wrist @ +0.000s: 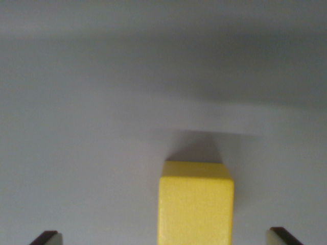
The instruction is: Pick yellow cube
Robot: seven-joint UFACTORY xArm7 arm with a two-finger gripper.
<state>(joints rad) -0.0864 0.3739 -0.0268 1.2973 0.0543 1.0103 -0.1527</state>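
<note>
Left fingertip [47, 238] dark, with a pale inner face, just poking in at the bottom left corner of the wrist view. Well apart from it, toward the wrist view's right, yellow cube [196, 204] resting on the pale grey counter [82, 153], low in the frame and a little right of centre. Cut off by the bottom edge, so no telling its full length or a long axis; side face a narrow strip, top face broad and square to the camera, edges running straight up and down the frame. Soft dark shadow on the counter just behind the cube. Farther right, second fingertip [282, 236] at the bottom right corner, likewise apart from the cube. Hand [164, 237] spread wide, with clear grey counter on both sides between tips and cube; gripping nothing, touching nothing visible. Pointing nearly straight down at the counter, cube sitting between the two tips.
</note>
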